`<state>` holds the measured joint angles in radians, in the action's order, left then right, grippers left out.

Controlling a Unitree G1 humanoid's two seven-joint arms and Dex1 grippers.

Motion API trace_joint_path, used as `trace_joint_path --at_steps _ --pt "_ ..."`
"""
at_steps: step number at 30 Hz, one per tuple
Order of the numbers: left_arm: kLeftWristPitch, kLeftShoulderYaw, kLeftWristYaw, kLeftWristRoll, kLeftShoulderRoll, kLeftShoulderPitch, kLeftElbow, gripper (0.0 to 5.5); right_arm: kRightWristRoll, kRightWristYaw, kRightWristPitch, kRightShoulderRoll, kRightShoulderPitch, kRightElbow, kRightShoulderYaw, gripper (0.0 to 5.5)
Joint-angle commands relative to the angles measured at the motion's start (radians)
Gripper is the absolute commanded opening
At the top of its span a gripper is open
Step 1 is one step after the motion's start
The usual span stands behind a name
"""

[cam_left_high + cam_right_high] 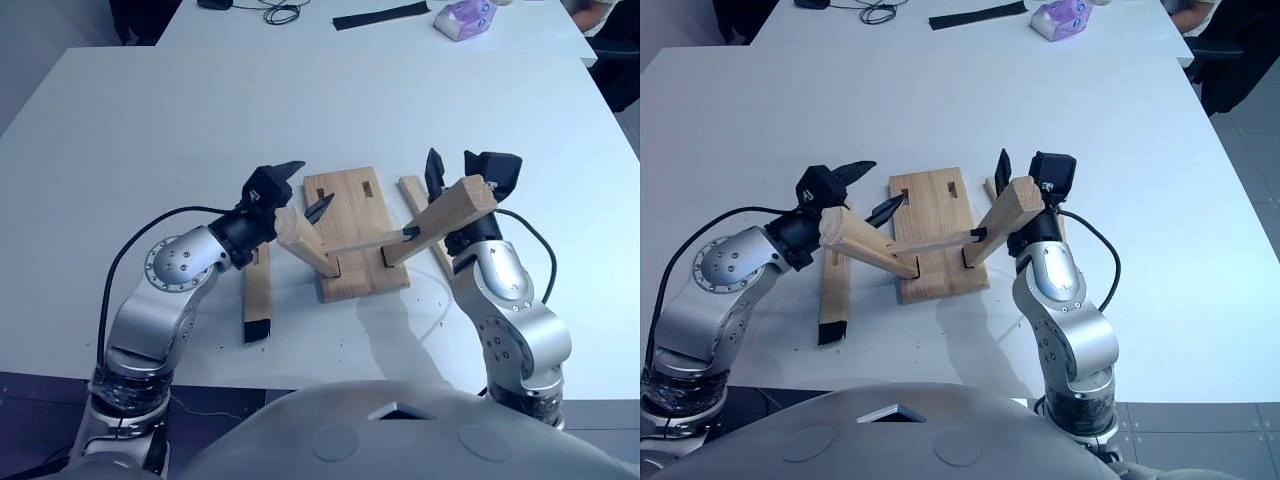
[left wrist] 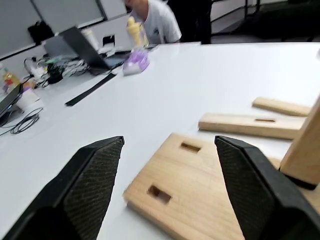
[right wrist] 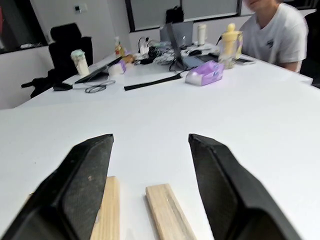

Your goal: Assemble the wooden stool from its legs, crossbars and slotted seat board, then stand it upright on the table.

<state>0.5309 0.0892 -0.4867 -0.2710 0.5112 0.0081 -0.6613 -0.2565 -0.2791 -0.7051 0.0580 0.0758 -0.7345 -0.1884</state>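
Observation:
The slotted seat board (image 1: 352, 205) lies flat in the middle of the table. Two legs stand in its near slots and lean outward, the left leg (image 1: 303, 243) and the right leg (image 1: 448, 215), joined by a thin crossbar (image 1: 360, 243). My left gripper (image 1: 312, 184) hovers open just behind the left leg's top, nothing between its fingers (image 2: 95, 185). My right gripper (image 1: 452, 162) is open behind the right leg's upper end, and its fingers (image 3: 85, 185) hold nothing.
A loose leg (image 1: 257, 290) with a dark end lies on the table left of the board. Two more loose wooden pieces (image 3: 167, 212) lie right of the board. A purple pack (image 1: 465, 18) and a black strip (image 1: 380, 15) sit on the far table.

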Motion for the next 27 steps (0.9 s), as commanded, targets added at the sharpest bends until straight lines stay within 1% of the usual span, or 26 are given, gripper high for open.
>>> trace_joint_path --at_steps 1,5,8,11,13,14,16,20,22,24,27 --pt "-0.036 -0.020 0.024 0.047 -0.001 -0.035 0.058 3.39 0.026 0.052 0.042 0.020 0.007 0.049 0.045 2.75" --pt "-0.116 -0.079 0.029 0.092 0.026 -0.062 0.192 3.39 0.040 0.093 0.082 0.046 0.041 0.018 0.112 2.75" --pt "-0.155 -0.153 0.004 0.077 0.051 -0.024 0.216 3.39 0.037 0.138 0.112 0.105 0.114 -0.026 0.268 2.75" --pt "-0.175 -0.257 -0.036 0.028 0.072 0.098 0.142 3.39 0.014 0.197 0.121 0.164 0.192 -0.062 0.456 2.75" --pt "-0.168 -0.314 -0.074 -0.007 0.090 0.191 0.074 3.39 -0.002 0.233 0.108 0.183 0.234 -0.095 0.504 2.75" --pt "-0.148 -0.317 -0.086 -0.023 0.097 0.218 0.039 3.39 -0.006 0.242 0.094 0.179 0.249 -0.118 0.489 2.75" --pt "-0.097 -0.265 -0.086 -0.044 0.093 0.229 -0.027 3.39 0.000 0.244 0.062 0.157 0.242 -0.154 0.381 2.75" --pt "-0.003 -0.130 -0.025 -0.039 0.039 0.154 -0.085 3.39 0.022 0.228 -0.023 0.095 0.157 -0.195 0.065 2.75" --pt "0.028 -0.096 0.001 -0.032 0.021 0.114 -0.088 3.39 0.033 0.227 -0.053 0.080 0.137 -0.209 -0.047 2.75" --pt "0.044 -0.091 0.016 -0.027 0.017 0.098 -0.080 3.39 0.042 0.222 -0.069 0.080 0.146 -0.214 -0.077 2.75" --pt "0.062 -0.095 0.038 -0.021 0.011 0.087 -0.070 3.39 0.057 0.222 -0.073 0.091 0.167 -0.200 -0.047 2.75"
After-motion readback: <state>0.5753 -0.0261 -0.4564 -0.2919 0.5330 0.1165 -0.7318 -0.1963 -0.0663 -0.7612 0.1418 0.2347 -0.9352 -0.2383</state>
